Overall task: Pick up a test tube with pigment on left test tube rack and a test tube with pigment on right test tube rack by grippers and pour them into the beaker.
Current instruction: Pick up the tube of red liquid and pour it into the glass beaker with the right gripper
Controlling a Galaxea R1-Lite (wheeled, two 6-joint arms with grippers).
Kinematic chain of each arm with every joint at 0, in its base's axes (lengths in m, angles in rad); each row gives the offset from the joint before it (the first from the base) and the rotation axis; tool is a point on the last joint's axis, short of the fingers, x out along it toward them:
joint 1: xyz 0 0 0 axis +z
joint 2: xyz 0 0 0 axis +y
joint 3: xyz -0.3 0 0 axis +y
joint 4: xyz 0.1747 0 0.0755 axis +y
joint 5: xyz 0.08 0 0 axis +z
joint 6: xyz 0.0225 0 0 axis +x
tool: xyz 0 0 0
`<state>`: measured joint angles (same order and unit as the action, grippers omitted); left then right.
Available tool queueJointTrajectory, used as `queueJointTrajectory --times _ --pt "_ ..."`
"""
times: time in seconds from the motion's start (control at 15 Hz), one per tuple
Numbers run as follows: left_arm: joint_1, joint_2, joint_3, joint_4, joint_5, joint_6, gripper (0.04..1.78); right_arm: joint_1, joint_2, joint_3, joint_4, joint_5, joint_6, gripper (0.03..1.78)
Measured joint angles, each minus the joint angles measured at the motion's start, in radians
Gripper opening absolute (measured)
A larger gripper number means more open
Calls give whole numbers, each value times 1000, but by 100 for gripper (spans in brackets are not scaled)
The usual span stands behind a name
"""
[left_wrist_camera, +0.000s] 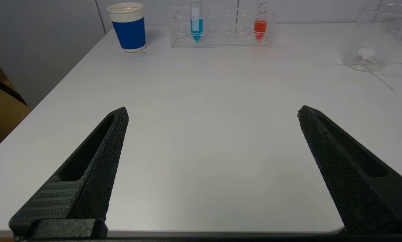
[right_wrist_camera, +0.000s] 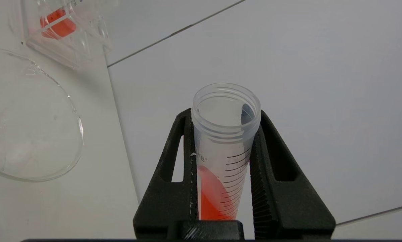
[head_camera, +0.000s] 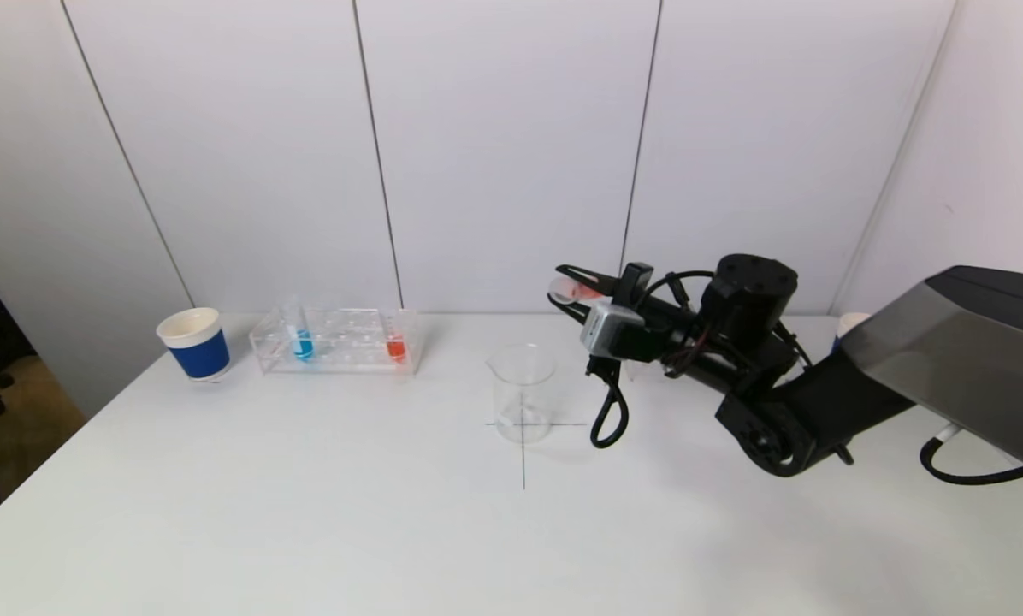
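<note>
My right gripper point(head_camera: 567, 291) is shut on a clear graduated test tube point(right_wrist_camera: 224, 151) with orange-red pigment point(right_wrist_camera: 214, 198). It holds the tube tilted, open mouth toward the left, above and to the right of the empty glass beaker point(head_camera: 523, 393). The left test tube rack point(head_camera: 336, 340) holds a blue-pigment tube point(head_camera: 303, 342) and an orange-red one point(head_camera: 396, 346). The right test tube rack is hidden behind my right arm. My left gripper point(left_wrist_camera: 212, 108) is open over bare table near the front edge, out of the head view.
A blue-and-white paper cup point(head_camera: 193, 342) stands left of the left rack. Another cup's rim point(head_camera: 849, 323) peeks out behind my right arm. A pencilled cross point(head_camera: 523, 445) marks the table under the beaker. White wall panels close the back.
</note>
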<state>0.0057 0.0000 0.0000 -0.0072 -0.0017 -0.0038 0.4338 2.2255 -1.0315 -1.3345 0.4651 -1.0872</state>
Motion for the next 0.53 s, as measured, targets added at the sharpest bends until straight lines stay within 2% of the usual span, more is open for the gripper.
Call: queueJointTrajectory --times 0.53 --pt "0 0 0 0 0 0 176 2 24 -9 10 -14 -83 50"
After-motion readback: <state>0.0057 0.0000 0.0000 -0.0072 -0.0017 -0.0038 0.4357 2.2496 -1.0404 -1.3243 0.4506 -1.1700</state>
